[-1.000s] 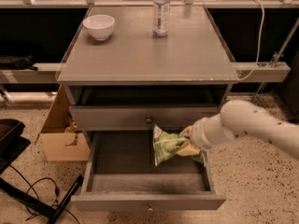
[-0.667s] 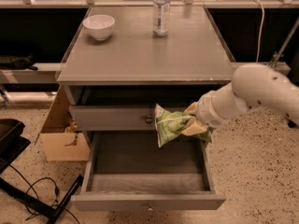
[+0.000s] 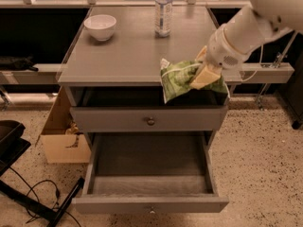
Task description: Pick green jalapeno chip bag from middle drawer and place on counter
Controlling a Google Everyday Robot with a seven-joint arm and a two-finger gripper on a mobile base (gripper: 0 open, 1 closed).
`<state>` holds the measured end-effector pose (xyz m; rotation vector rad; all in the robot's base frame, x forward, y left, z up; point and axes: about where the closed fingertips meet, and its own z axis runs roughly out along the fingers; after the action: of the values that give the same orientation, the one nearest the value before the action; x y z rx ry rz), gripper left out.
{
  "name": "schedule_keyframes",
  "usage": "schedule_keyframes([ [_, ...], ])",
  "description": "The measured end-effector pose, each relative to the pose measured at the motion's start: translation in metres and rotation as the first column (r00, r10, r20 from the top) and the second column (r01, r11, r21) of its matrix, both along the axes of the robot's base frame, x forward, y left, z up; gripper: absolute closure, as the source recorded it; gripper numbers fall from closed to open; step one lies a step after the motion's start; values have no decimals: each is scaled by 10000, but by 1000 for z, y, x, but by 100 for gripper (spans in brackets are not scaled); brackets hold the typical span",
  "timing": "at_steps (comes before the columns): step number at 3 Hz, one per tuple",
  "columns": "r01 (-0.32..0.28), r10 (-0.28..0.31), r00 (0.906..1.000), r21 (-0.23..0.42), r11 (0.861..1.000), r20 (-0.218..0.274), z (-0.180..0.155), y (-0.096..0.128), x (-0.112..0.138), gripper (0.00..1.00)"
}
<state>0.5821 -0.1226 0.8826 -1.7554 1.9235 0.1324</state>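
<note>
Over the front right edge of the counter, above the open drawer, the gripper pinches the green chip bag, which seems to hang just clear of the surface. A bowl and bottle stand farther back.

A clear plastic water bottle stands upright; a round white ceramic bowl sits well to its left. Below and left of the bottle, a brown cardboard box stands on the speckled terrazzo floor; thin black cables trail lower still; a shut grey drawer with brass knob lies straight below the bottle. The gripper, below-right of the bottle, clamps the green jalapeno chip bag.
</note>
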Motion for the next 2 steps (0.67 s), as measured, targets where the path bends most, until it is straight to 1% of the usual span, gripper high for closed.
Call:
schedule_keyframes([
  [1, 692, -692, 9976, 42, 9976, -83, 37, -6, 36, 100],
  [2, 1200, -1214, 9916, 321, 9922, 447, 54, -12, 79, 100],
])
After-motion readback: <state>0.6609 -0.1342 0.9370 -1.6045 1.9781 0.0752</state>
